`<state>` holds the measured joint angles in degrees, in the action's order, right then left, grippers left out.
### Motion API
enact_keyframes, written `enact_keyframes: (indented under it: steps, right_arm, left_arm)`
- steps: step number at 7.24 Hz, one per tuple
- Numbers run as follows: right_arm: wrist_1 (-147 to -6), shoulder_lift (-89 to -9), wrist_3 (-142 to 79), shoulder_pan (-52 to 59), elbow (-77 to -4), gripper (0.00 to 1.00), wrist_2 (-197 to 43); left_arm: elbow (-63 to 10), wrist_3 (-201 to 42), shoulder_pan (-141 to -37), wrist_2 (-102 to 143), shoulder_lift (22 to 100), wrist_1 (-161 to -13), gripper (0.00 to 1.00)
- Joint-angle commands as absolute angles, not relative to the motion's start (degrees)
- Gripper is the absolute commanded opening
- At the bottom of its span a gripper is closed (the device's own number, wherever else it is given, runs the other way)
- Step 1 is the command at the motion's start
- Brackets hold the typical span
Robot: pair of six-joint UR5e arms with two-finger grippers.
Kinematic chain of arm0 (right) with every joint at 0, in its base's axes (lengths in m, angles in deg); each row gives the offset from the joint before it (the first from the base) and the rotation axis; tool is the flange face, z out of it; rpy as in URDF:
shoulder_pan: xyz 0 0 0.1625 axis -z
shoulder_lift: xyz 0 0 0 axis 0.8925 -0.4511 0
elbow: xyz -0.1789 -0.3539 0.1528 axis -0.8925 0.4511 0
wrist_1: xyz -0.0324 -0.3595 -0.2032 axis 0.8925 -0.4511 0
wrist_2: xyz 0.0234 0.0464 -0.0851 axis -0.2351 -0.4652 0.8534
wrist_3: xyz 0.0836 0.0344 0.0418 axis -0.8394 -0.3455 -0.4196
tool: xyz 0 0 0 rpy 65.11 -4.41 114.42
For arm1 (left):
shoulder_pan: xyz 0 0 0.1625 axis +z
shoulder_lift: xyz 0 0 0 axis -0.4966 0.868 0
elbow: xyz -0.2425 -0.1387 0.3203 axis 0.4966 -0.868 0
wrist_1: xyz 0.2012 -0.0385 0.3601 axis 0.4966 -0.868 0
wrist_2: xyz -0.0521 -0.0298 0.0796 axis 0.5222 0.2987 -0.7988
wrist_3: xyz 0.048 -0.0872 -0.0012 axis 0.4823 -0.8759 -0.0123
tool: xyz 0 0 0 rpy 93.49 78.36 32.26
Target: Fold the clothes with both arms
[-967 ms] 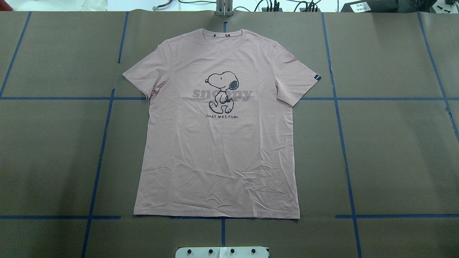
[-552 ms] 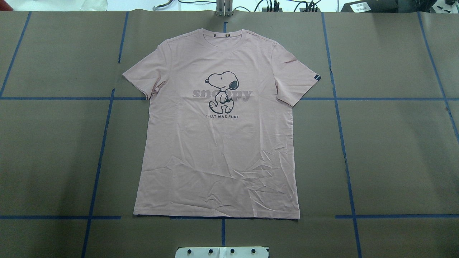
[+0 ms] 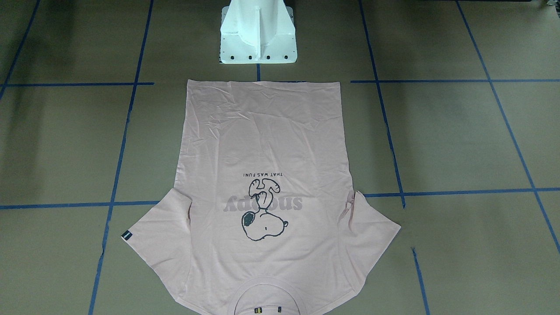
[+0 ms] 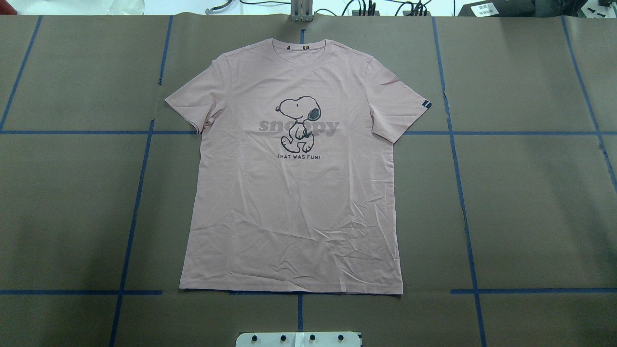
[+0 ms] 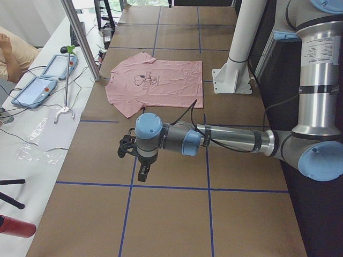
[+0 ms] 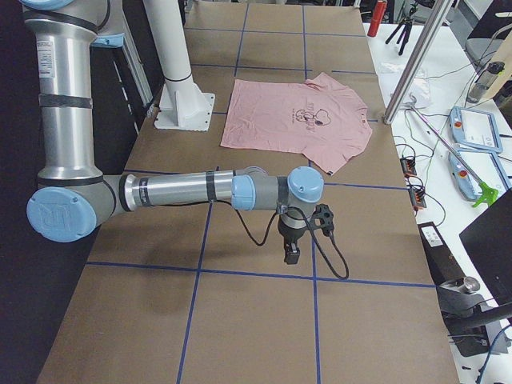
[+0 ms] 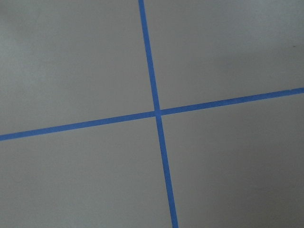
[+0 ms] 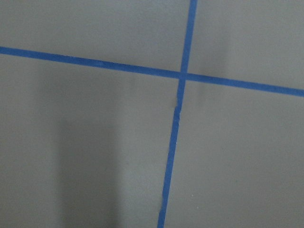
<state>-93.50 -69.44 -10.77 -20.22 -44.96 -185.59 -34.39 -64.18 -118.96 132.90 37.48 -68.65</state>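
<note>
Brown paper crossed by blue tape lines (image 4: 462,202) covers the table (image 4: 530,202), and a white pedestal (image 3: 258,35) stands at its robot-side edge. Just beyond the pedestal lies the hem of the pale pink T-shirt (image 4: 294,202), which is spread flat with the print up and both sleeves out. Farther from the pedestal comes the dog print (image 4: 299,123), then a small black tag (image 4: 425,104) on one sleeve, and the collar (image 4: 299,48) farthest off. To either side of the pedestal, well apart from the shirt, the left arm (image 5: 230,140) and right arm (image 6: 176,190) stretch low over bare table. The left hand (image 5: 142,174) and right hand (image 6: 292,254) point down at tape crossings. I cannot tell whether their fingers are spread or pressed together.
</note>
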Motion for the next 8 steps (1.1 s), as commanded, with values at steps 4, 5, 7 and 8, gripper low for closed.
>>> enact_keyframes:
  steps: [4,5,7,8]
  right_arm:
    - [-79.00,-60.75,-10.75,-15.21,-42.91,1.00,-184.57]
    - [-78.35,-60.67,-11.88,-15.65,-43.08,1.00,-184.83]
    - [-78.17,-58.57,-18.89,-16.09,-43.17,1.00,-185.36]
    - [-78.17,-57.51,-19.45,-16.09,-43.52,1.00,-185.53]
  left_arm:
    - [-32.49,-64.82,-118.72,125.50,42.24,-95.55,1.00]
    - [-29.61,-66.30,-118.72,126.00,45.64,-95.32,1.00]
    - [-27.22,-68.51,-118.54,127.06,48.56,-95.67,1.00]
    - [-27.65,-68.60,-118.37,127.50,48.75,-95.76,1.00]
